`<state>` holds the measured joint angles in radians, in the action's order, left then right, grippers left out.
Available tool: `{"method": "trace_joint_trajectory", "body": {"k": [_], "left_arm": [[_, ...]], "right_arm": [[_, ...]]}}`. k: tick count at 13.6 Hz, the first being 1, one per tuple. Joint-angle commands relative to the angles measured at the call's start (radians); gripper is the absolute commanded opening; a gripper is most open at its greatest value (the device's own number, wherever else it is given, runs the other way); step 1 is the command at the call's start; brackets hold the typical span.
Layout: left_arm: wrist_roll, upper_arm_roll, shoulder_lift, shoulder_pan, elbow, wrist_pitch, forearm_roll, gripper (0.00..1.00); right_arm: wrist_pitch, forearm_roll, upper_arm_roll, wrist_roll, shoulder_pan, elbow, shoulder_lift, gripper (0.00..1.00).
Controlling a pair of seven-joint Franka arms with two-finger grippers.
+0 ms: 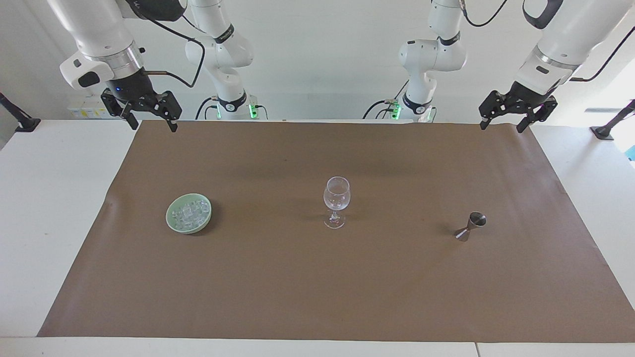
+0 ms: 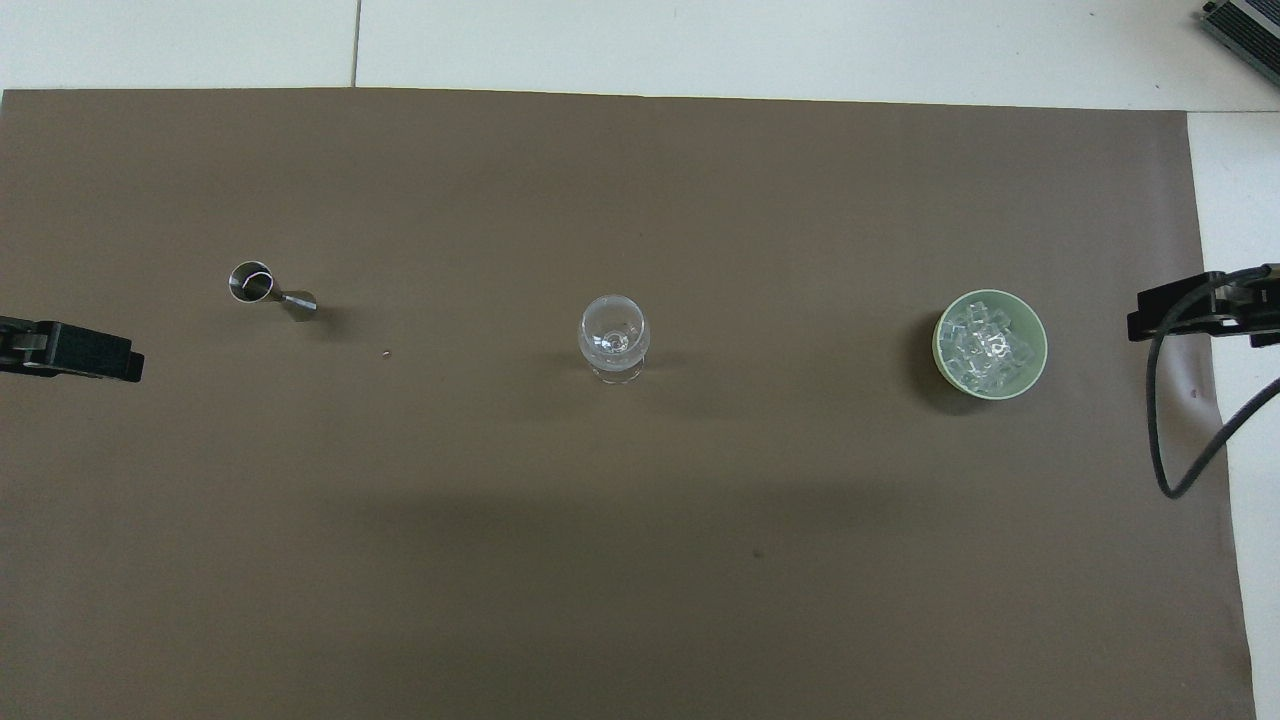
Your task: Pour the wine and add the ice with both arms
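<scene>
While both hands [image 1: 151, 118] [image 1: 516, 116] hang open, ice [image 1: 191, 213] in green bowl [image 1: 171, 220], no legible writing

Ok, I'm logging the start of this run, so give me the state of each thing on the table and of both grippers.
wine glass: upright, empty, mid-mat.
jigger: standing, tilted in both views, toward the left arm's end; contents cannot be told.
ice: cubes heaped in the bowl.
green bowl: upright, toward the right arm's end.
left gripper: open, empty, raised over the mat's edge.
right gripper: open, empty, raised over the mat's edge.
</scene>
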<state>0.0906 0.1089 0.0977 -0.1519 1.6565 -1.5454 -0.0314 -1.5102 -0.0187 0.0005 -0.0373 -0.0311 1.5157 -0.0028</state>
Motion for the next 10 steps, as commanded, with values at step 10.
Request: {"method": "trace_joint_trajectory", "body": {"k": [10], "left_arm": [[-0.034,0.009,0.043,0.037,0.103,-0.106,0.013,1.00]], "right_arm": [[0.001,0.017,-0.002,0.004,0.000,0.017,-0.017,1.00]]}}
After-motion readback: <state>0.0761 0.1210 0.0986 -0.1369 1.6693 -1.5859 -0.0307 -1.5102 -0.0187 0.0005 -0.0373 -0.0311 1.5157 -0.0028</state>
